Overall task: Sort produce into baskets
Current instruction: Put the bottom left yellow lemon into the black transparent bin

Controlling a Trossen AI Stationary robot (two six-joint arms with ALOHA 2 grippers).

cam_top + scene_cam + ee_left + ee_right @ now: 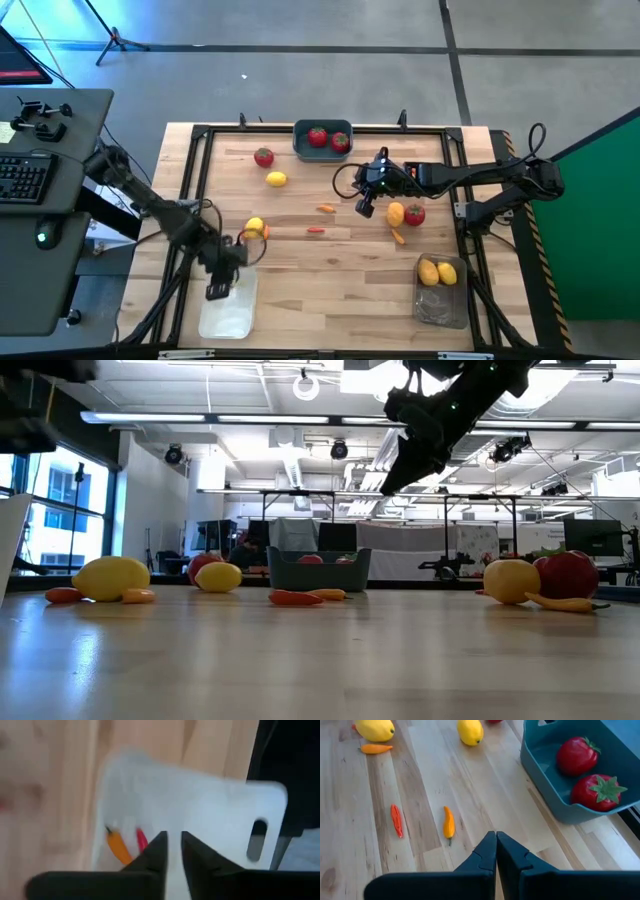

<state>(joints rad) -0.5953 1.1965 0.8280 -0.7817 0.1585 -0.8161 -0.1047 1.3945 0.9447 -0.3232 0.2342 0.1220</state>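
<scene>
My left gripper (217,290) hangs over the white bin (232,312) at the near left, fingers a narrow gap apart and empty (173,840). An orange pepper (118,846) and a red pepper (142,840) lie in that bin. My right gripper (364,208) is shut and empty (496,837), raised over the table's middle. Ahead of it lie an orange pepper (449,824) and a red pepper (396,820). The blue-grey bin (300,148) at the far edge holds two red tomatoes (317,137). The translucent bin (440,305) at the near right holds a lemon and an orange-yellow fruit.
Loose on the wood lie a tomato (263,157) and a lemon (276,179) at the far left. A lemon (254,226) with an orange pepper lies at mid left. An orange-yellow fruit, a tomato (415,213) and an orange pepper (399,236) lie to the right. A black frame (200,135) edges the table.
</scene>
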